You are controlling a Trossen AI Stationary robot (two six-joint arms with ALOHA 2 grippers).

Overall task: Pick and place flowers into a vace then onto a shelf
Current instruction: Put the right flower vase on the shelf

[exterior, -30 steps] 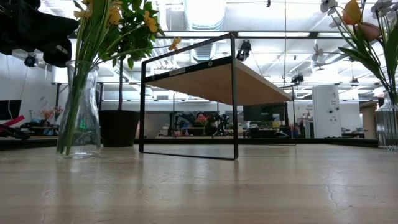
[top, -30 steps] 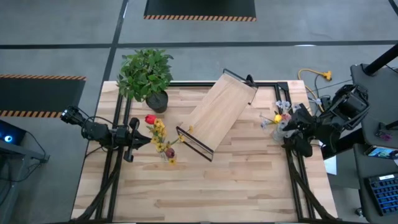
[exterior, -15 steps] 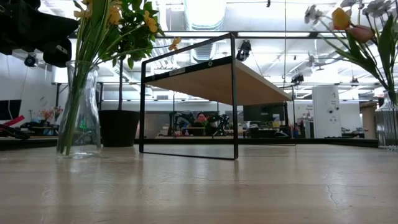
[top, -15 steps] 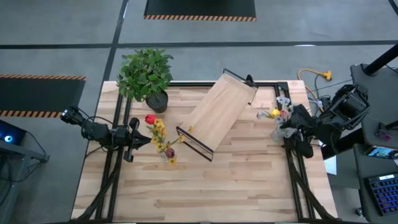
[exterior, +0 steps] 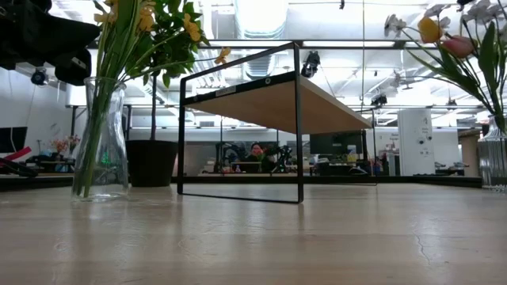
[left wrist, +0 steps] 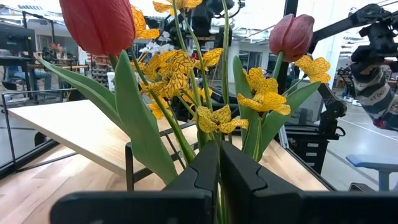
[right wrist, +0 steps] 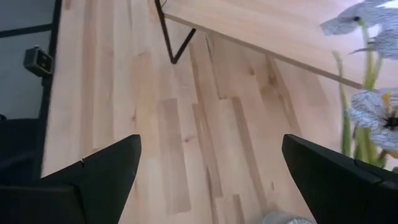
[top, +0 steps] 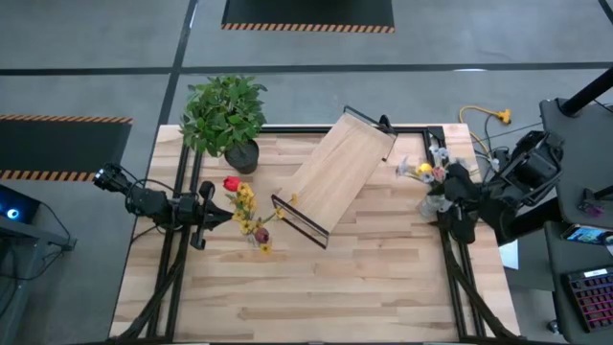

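Glass vase [exterior: 99, 138] of flowers [top: 245, 213] stands left of shelf [top: 340, 172], left gripper [top: 204, 218] clenched beside it. Right gripper [top: 452, 206], spread wide, hovers at right bouquet [top: 428, 177]; grasping that vase seems next.

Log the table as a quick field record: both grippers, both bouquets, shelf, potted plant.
left gripper: shut beside the left bouquet, table's left side
left vase: clear glass, upright on the table, holds that bouquet
right gripper: open, at the table's right edge beside the right bouquet
right vase: glass, only partly in the low view
shelf: mid-table, set at an angle, nothing on top
potted plant: back left corner
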